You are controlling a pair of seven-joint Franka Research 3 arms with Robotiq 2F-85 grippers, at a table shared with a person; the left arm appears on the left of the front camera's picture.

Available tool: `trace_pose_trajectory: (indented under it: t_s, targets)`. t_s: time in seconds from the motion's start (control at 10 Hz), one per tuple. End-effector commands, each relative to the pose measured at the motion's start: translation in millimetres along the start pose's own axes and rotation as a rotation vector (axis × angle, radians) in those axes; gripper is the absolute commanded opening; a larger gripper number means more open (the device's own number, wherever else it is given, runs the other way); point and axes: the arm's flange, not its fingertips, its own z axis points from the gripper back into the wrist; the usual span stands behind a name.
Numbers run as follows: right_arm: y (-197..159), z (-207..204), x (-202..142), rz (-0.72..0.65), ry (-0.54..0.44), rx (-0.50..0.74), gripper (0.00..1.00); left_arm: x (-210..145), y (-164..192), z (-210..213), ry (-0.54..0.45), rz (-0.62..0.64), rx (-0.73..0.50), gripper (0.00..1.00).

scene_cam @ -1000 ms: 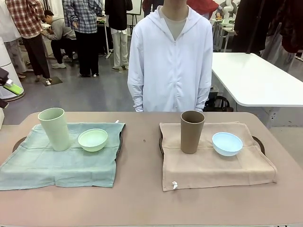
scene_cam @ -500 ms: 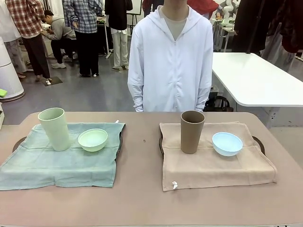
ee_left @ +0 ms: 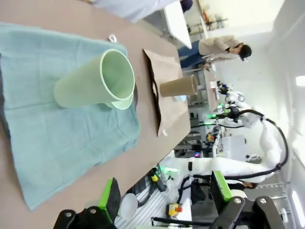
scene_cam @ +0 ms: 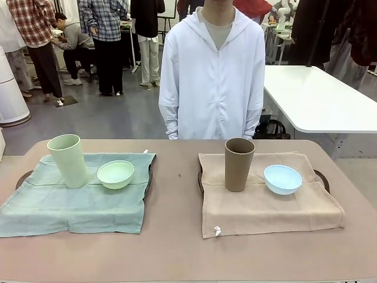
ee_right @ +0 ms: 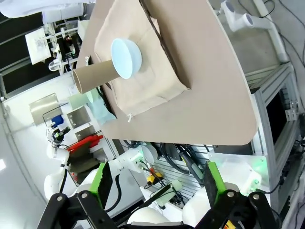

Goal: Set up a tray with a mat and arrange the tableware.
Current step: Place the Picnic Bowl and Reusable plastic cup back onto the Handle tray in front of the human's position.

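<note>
Two dark trays sit side by side on the table, each under a mat. On the teal mat (scene_cam: pixel 76 203) stand a pale green tumbler (scene_cam: pixel 68 160) and a mint bowl (scene_cam: pixel 115 174); the tray's rim (scene_cam: pixel 22 178) peeks out at the left. A brown tumbler (scene_cam: pixel 238 164) and a light blue bowl (scene_cam: pixel 283 179) rest on the beige mat (scene_cam: pixel 265 206). My left gripper (ee_left: pixel 166 193) is open, off the table's left side, facing the green tumbler (ee_left: pixel 93 83). My right gripper (ee_right: pixel 157 179) is open too, well away from the blue bowl (ee_right: pixel 126 58) and the brown tumbler (ee_right: pixel 95 76).
A person in a white hooded jacket (scene_cam: pixel 213 71) stands at the far edge, hands off the table. Bare tabletop (scene_cam: pixel 177 247) runs between the trays and along the near edge. A white table (scene_cam: pixel 318 97) stands behind at the right.
The left gripper's green pad, visible at the front view's left edge a second ago, has slid out of that view. The tableware and mats have not moved.
</note>
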Motion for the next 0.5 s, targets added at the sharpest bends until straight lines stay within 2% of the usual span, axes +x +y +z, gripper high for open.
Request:
trace_pose_trajectory:
  t_s: [0.0,0.2,0.4]
  targets:
    - [-7,2,1,0.017,-0.001,0.067,1.00,7,7,6,-0.012,0.002,-0.062,1.00]
    - [-10,1,3,0.012,-0.001,0.087,1.00,13,-3,-15,0.035,-0.001,-0.050,1.00]
    - [-5,-4,6,0.030,0.018,0.070,1.00,15,-10,-18,0.102,-0.040,-0.011,1.00]
